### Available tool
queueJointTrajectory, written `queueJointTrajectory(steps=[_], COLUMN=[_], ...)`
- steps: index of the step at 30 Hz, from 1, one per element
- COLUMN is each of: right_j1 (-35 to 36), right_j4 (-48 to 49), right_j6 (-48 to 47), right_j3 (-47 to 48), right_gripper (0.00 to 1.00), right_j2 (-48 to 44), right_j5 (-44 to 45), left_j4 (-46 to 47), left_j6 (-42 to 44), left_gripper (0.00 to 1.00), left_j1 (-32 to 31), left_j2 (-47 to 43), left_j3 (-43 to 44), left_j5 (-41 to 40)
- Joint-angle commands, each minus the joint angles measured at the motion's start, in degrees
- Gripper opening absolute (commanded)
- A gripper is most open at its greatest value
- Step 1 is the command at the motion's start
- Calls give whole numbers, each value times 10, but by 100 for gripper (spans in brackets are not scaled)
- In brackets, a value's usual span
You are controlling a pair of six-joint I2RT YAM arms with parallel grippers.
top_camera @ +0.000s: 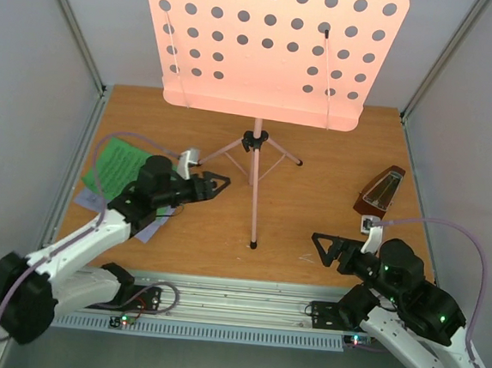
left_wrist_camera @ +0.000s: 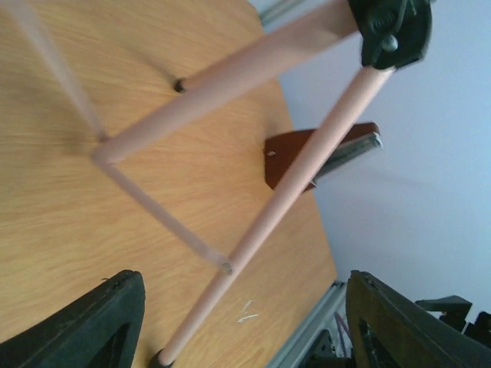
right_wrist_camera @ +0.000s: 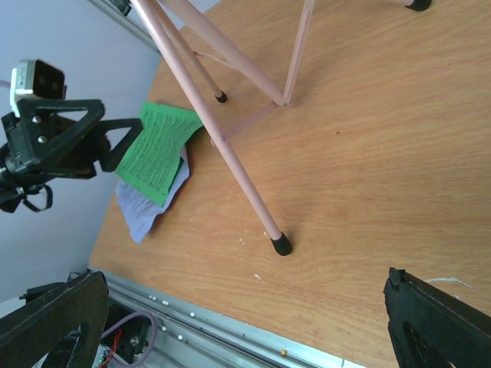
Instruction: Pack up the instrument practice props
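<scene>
The pink tripod music stand stands at the table's middle, its perforated desk towards the camera and its near leg ending in a black foot. Green and lavender-blue music sheets lie at the left, partly under my left arm. The reddish-brown metronome stands at the right. My left gripper is open and empty, just left of the tripod legs, pointing at them. My right gripper is open and empty, right of the near leg's foot. The sheets show in the right wrist view.
Grey walls close in the wooden table on left, right and back. An aluminium rail runs along the near edge. Purple cables loop off both arms. The metronome shows behind the tripod legs in the left wrist view.
</scene>
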Motion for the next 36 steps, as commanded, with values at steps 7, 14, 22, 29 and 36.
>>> queueJointTrajectory(steps=[7, 14, 22, 29, 36], right_j1=[-1, -1, -1, -1, -1], right_j4=[16, 23, 10, -6, -13], right_j6=[2, 7, 3, 5, 6], right_j3=[18, 6, 16, 20, 19], right_gripper=[99, 98, 99, 99, 99], right_j2=[27, 26, 14, -3, -11], right_j5=[12, 12, 22, 34, 37], left_j4=[247, 227, 215, 230, 248], left_j6=[-143, -189, -196, -216, -245], left_gripper=[63, 58, 48, 33, 20], left_j1=[-79, -80, -79, -80, -79], left_j2=[144, 170, 201, 219, 228], left_j3=[91, 132, 161, 164, 158], left_j5=[-115, -167, -172, -179, -184])
